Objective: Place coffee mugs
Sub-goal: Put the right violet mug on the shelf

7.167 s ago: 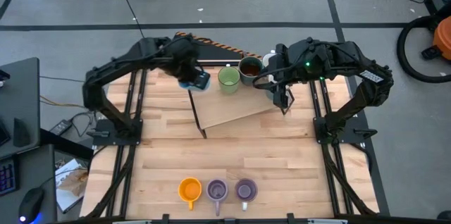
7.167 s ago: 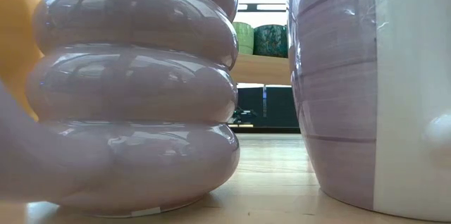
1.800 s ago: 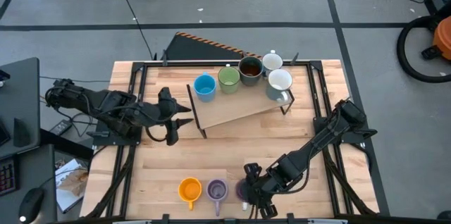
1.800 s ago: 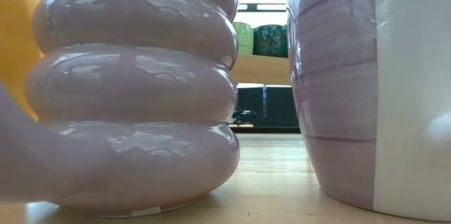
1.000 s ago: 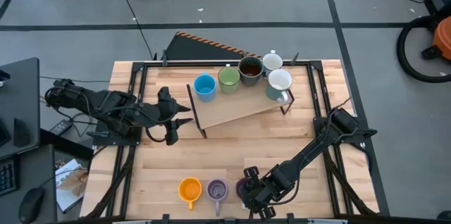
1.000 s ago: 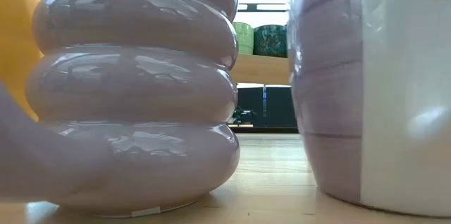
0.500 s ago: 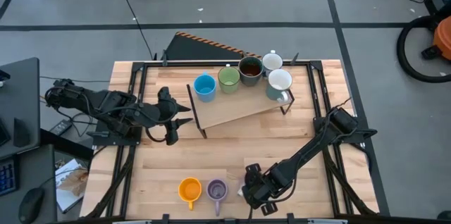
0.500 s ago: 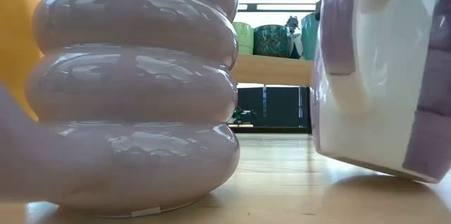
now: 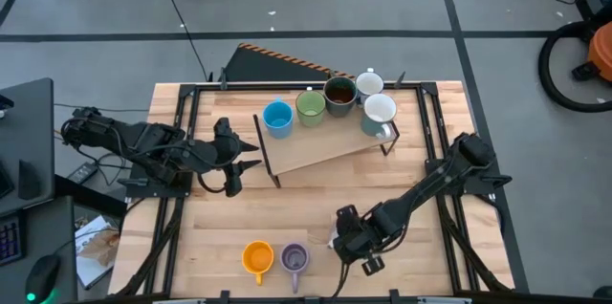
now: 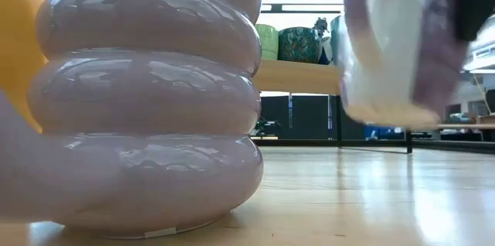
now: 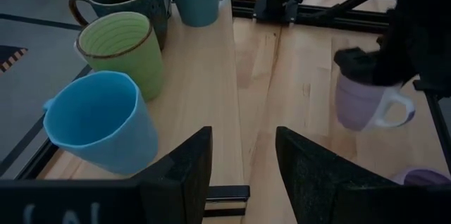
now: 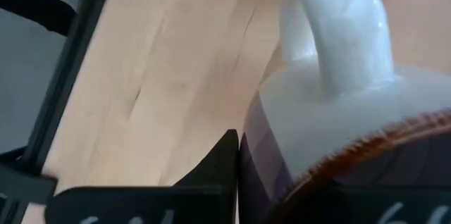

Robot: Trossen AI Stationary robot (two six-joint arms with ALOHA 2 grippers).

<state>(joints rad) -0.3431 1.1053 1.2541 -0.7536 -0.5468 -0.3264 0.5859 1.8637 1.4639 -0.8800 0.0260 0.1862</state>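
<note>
A purple-and-white mug [image 10: 390,45] hangs above the table near its front edge, with my right gripper [image 9: 344,240] shut on it. An orange mug [image 9: 257,257] and a ribbed purple mug [image 9: 295,258] stand on their bases at the front edge. Blue [image 9: 277,118], green [image 9: 310,106], dark blue-green, white [image 9: 369,82] and teal mugs stand in a row on a raised wooden shelf [image 9: 325,151]. My left gripper [image 11: 243,175] waits open at the table's left, by the shelf's left end. My right gripper holds the purple-and-white mug by its rim [image 12: 338,160], beside the white handle [image 12: 338,27]. One dark finger [image 12: 224,164] lies against the outer wall; the other is hidden. The gripper comes from above [image 11: 363,65]. The mug hangs roughly upright, its base [image 10: 387,114] clear of the table.
The shelf stands on thin black legs [image 9: 268,156] across the table's far half. Bare wood lies between the shelf and the front-edge mugs. Black frame rails [image 9: 177,199] run along both table sides.
My right gripper has taken hold of the purple-and-white mug, which stood beside the ribbed purple mug. The mug first tipped, then rose clear of the table. Gripper and mug have gone up and a little toward the far edge.
</note>
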